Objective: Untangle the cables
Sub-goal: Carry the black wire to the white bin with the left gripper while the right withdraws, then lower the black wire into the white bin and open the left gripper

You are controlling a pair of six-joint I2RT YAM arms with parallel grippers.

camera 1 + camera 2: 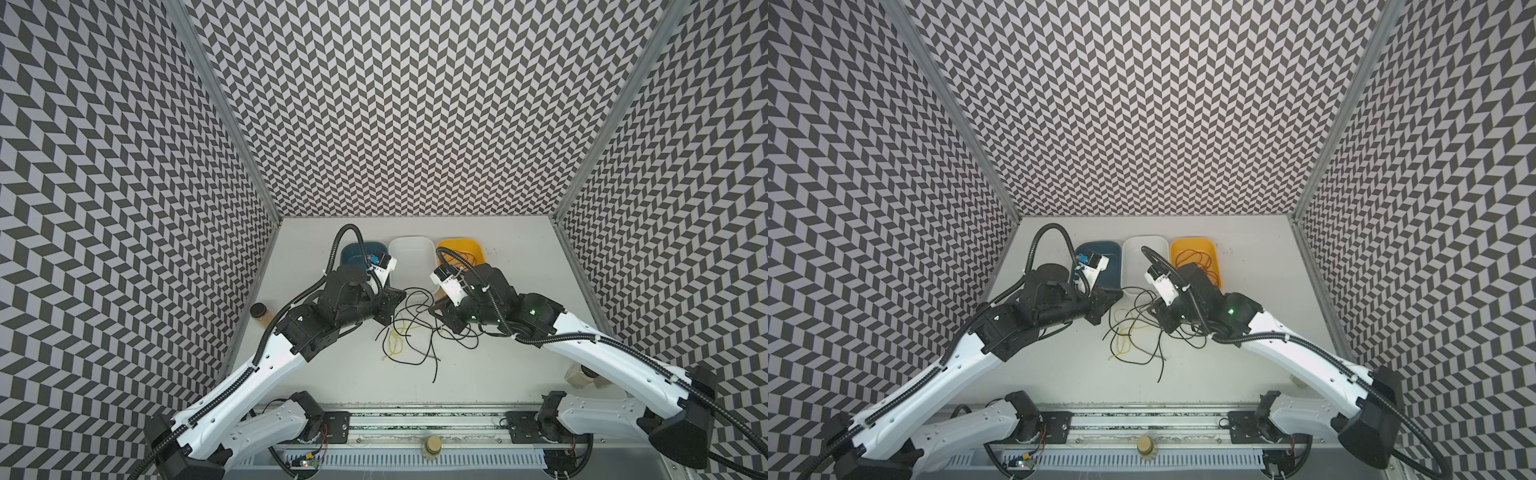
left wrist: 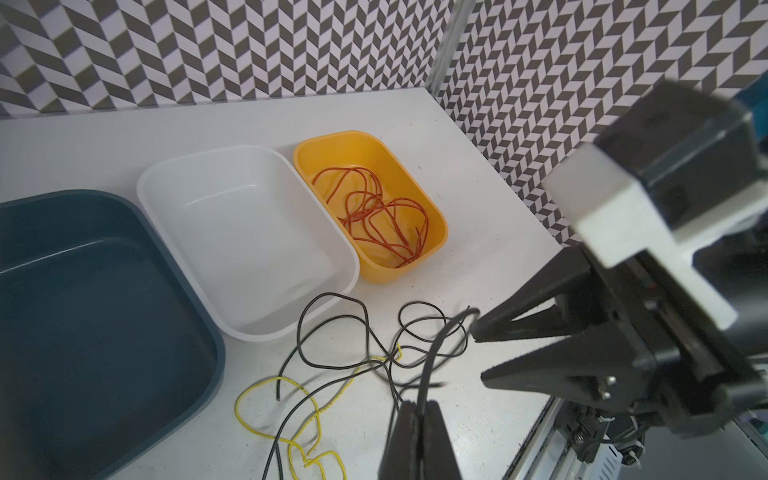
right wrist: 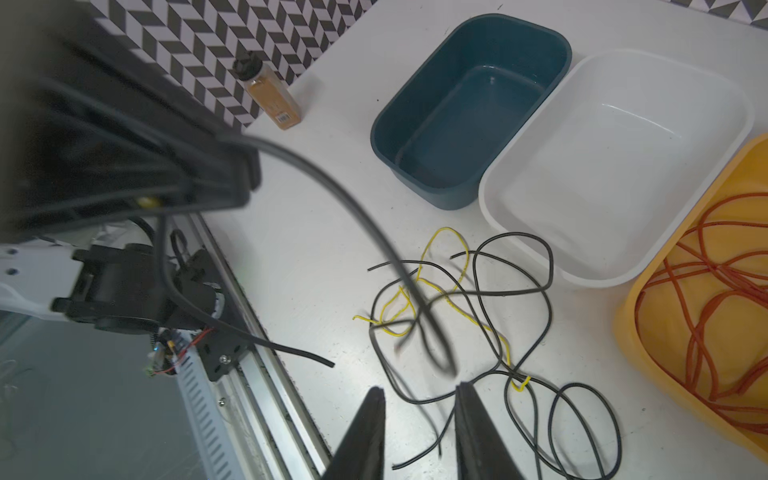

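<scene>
The left gripper [image 2: 419,405] pinches a black cable [image 2: 434,353] tight; its loop hangs just before the right gripper [image 3: 419,387], fingers parted, empty. Bottle [image 3: 272,99] label unreadable.

The raised black cable [image 3: 353,203] looks blurred; the yellow tray [image 3: 623,332] is cut off at the edge.

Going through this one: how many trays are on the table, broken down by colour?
Dark teal tray: 1
White tray: 1
Yellow tray: 1
Total: 3 trays
</scene>
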